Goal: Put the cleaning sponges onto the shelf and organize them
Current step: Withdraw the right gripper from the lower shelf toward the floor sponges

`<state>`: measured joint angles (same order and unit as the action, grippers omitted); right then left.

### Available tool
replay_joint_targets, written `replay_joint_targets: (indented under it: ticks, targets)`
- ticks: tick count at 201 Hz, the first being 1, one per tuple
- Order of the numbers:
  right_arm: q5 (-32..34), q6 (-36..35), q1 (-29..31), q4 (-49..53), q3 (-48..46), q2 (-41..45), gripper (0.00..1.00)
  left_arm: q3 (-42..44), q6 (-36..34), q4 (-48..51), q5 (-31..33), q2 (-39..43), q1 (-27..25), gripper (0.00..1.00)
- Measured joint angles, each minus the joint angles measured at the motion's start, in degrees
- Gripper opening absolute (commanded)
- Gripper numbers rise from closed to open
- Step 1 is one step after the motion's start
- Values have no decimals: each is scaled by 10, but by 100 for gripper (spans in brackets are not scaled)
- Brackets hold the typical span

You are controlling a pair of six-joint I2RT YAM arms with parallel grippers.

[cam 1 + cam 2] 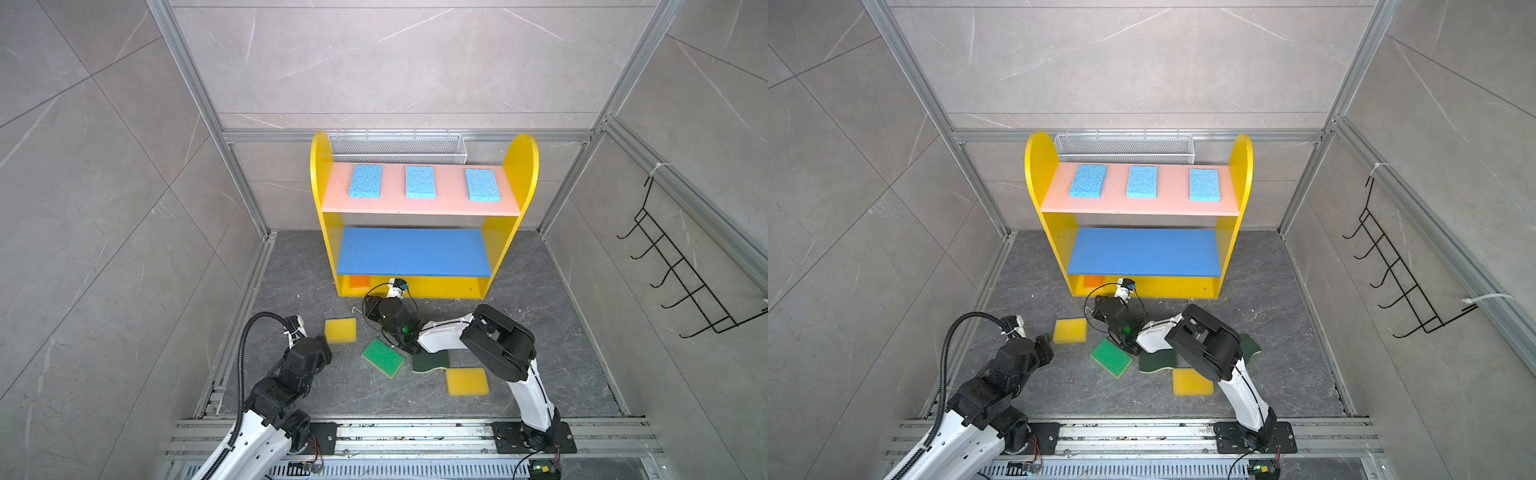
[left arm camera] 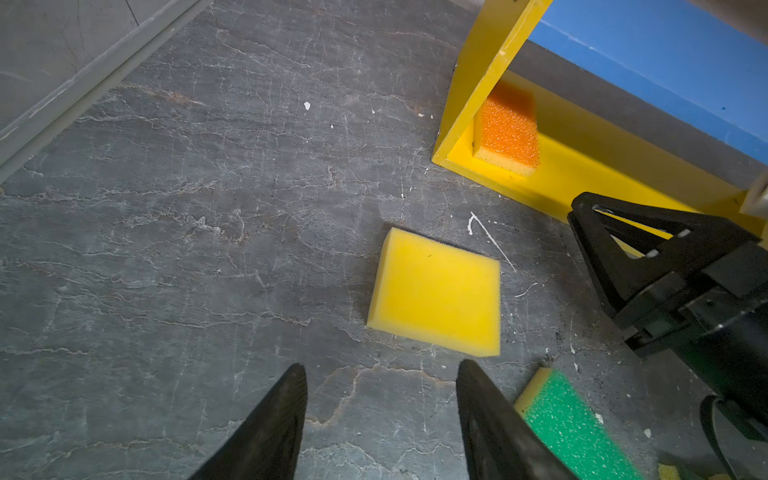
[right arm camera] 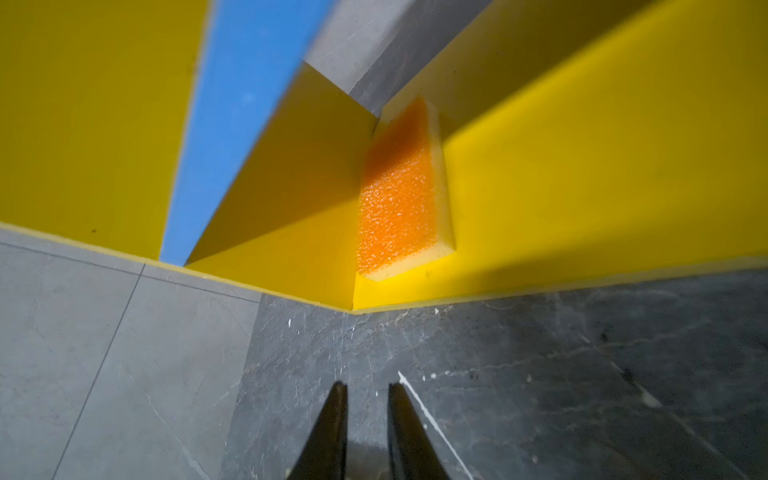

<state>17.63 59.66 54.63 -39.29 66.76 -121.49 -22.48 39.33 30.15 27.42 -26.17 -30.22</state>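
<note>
The floor (image 1: 573, 332) is dark grey stone, closed in by grey tiled walls (image 1: 104, 166). The shelf (image 1: 525, 166) stands at 12 o'clock.

It carries three light blue sponges (image 1: 420, 181) on the pink top board. One orange sponge (image 2: 509, 129) lies at the 9 o'clock end of the bottom tier. On the floor lie two yellow sponges (image 1: 340, 330) and one green sponge (image 1: 382, 356).

In a top view a second scourer (image 1: 1251, 344) shows behind the right arm, at 3 o'clock of the first scourer (image 1: 1156, 362).

Only the wrist views show the jaws. The left gripper (image 2: 382, 415) is spread and empty. The right gripper (image 3: 368, 424) is slightly apart and empty.
</note>
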Motion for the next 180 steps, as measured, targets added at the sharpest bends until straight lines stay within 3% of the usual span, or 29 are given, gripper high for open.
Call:
replay_joint_targets:
  ticks: [39, 100, 180]
  targets:
    - [-5, -75, 9, 58, -47, 95, 29, -23, 14, 18, -16, 7, 0, 64]
    - [-16, -182, 12, 143, -118, 234, 43, -55, 27, 54, -57, -45, 0, 66]
    - [31, -241, 12, 317, -166, 386, 67, -84, 27, 87, -90, -70, 0, 68]
